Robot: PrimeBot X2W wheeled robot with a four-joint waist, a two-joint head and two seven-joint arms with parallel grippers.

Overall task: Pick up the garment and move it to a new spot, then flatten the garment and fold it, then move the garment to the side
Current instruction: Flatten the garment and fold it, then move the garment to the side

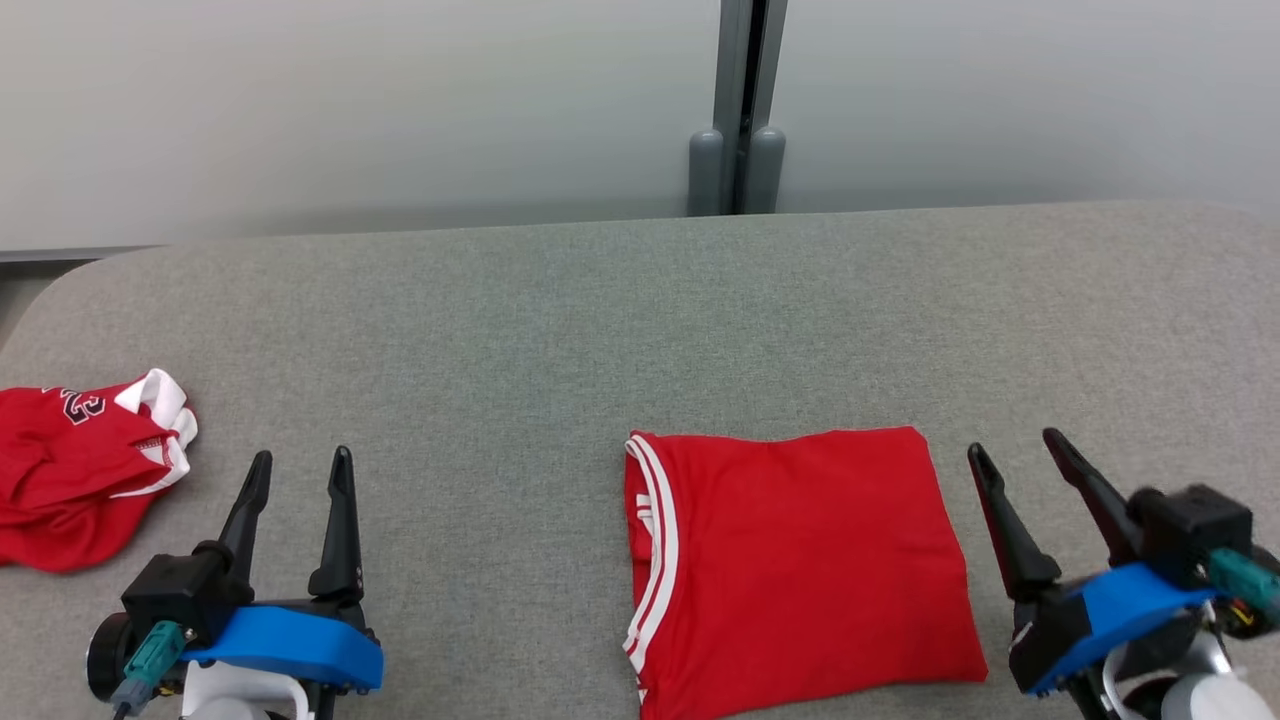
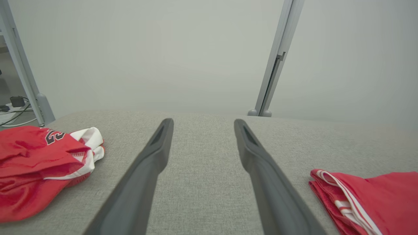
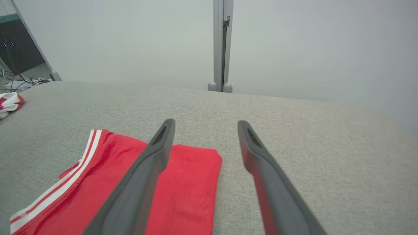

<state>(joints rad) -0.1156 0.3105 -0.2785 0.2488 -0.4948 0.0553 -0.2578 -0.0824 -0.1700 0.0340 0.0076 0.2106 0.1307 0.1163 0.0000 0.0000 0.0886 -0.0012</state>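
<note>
Right, folded garment (image 1: 800, 570) lies flat on table (image 1: 600, 320) at ~5 o'clock in head view, near square, striped edge running 12–6. R gripper (image 1: 1012, 443), fingers apart & empty, just beside its plain edge, garment at its 9. L gripper (image 1: 302, 455), also spread, well apart at garment's 9, so R arm's nearer for the side move

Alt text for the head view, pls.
A folded red garment lies flat on the grey table, with the open right gripper just beside its right edge. The open left gripper hovers further left, near a crumpled red jersey.
</note>
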